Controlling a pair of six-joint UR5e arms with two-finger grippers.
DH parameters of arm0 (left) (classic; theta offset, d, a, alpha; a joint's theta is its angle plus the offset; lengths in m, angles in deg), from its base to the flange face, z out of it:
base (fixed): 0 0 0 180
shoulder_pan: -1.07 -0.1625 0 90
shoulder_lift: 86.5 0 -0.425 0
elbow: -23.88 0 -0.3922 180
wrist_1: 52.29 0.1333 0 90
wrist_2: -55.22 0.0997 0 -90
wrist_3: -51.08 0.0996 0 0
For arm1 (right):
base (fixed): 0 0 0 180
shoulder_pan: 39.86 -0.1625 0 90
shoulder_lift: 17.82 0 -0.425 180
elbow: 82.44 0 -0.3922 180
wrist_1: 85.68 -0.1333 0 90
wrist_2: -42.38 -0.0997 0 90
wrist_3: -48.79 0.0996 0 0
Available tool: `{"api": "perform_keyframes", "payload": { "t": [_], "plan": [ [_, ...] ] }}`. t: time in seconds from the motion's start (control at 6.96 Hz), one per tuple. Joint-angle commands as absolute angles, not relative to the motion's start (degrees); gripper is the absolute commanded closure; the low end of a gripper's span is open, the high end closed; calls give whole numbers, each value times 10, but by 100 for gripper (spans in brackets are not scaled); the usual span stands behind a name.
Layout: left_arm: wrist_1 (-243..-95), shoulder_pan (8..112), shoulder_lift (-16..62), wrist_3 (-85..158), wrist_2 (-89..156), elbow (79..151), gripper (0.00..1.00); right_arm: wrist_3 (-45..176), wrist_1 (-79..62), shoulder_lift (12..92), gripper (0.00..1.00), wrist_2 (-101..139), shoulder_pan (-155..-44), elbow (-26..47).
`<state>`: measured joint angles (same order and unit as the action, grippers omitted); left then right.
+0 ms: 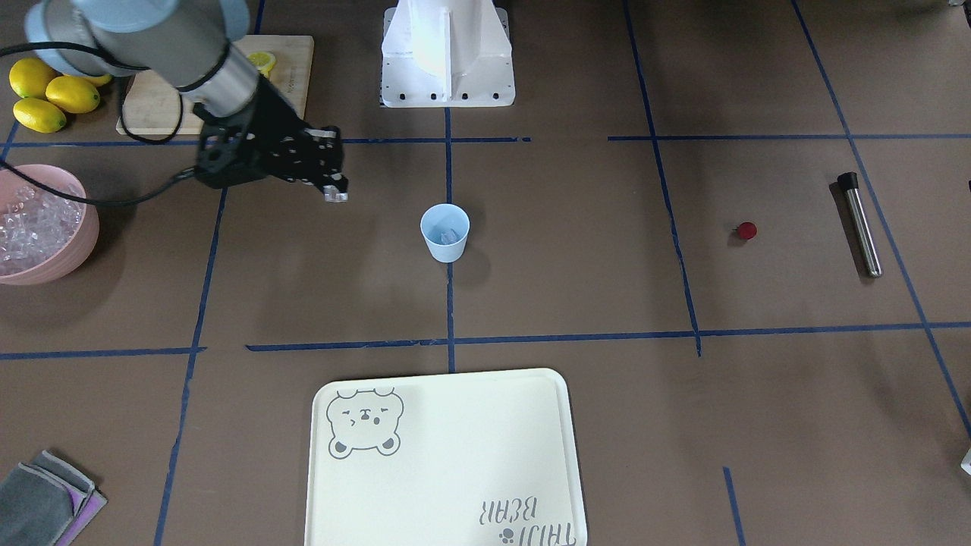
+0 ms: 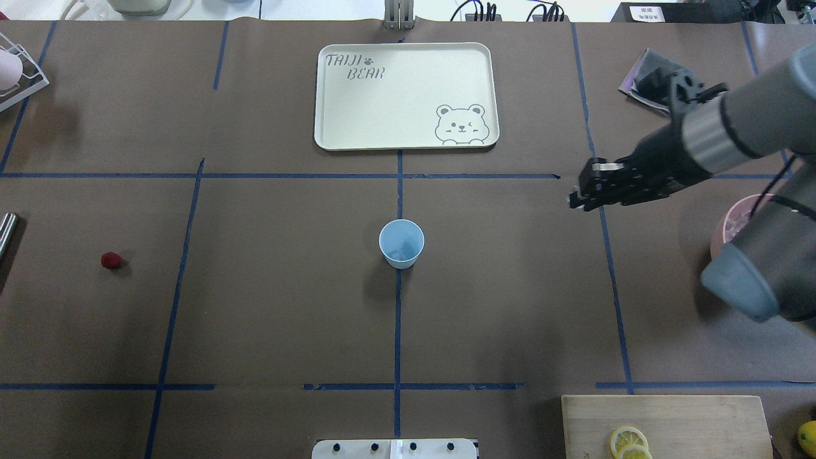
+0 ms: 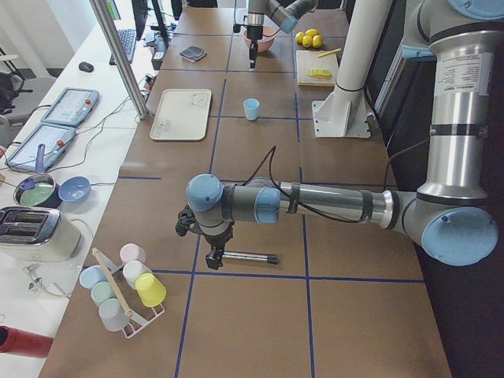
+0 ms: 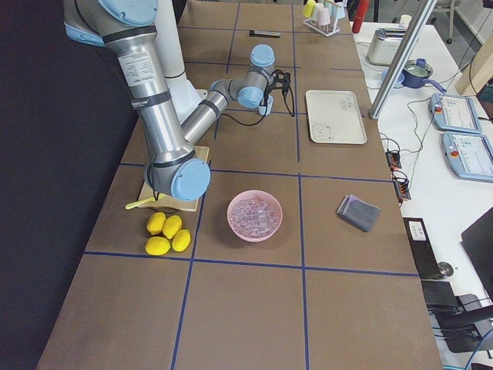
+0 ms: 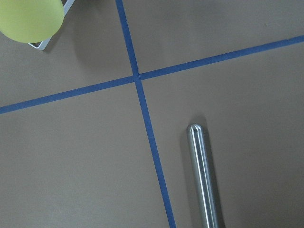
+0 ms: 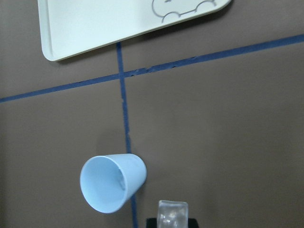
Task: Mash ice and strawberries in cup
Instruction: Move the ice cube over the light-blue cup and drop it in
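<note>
Right end effector (image 1: 334,191), in the front-facing view, pinches a clear ice cube (image 1: 334,196) between narrowed fingertips, above the surface (image 1: 569,288) on the robot's-right side of the cup (image 1: 445,231). That pale blue, smooth, tapered cup stands upright, with a faint glassy lump (image 1: 453,235) at its bottom. Farther out on the same side of the cup, a pink bowl (image 1: 80,227) holds a heap of ice (image 1: 30,224). The small round red strawberry (image 1: 747,230) lies well apart from the cup on the opposite side. A steel rod (image 1: 861,227) with a black cap lies beyond the berry.

Overhead, the right forearm slopes down and the fingers point toward the cup.

From the exterior left view, the left arm stretches low over the surface. Its left end effector (image 3: 214,258) points down over one end of the rod, far from the cup. I cannot tell whether its fingers are wide or closed.

The left wrist view shows the rod's rounded, brushed-metal tip on brown paper.

From the right wrist, the glassy cube sits gripped at the bottom edge, with the cup just ahead.
</note>
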<state>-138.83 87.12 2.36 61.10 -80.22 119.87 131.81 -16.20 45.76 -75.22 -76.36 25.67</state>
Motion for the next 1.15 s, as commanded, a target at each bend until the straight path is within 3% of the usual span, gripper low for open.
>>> {"api": "perform_keyframes", "payload": {
  "t": [0.0,0.43,0.57,0.72,0.86,1.01],
  "plan": [
    [-1388,871,23,612,-802,1199,0,1380,-165,375,98,-644,-683,183],
    [-1388,871,23,612,-802,1198,0,1378,-166,350,96,-622,-673,142],
    [-1389,871,24,612,-802,1198,0,1377,-165,354,90,-623,-673,142],
    [-1388,871,24,612,-802,1198,0,1380,-165,354,67,-623,-673,142],
    [-1388,871,24,611,-802,1198,0,1383,-164,353,8,-622,-672,142],
    [-1388,871,24,611,-802,1199,0,1384,-165,353,1,-622,-670,142]
  ]
}}
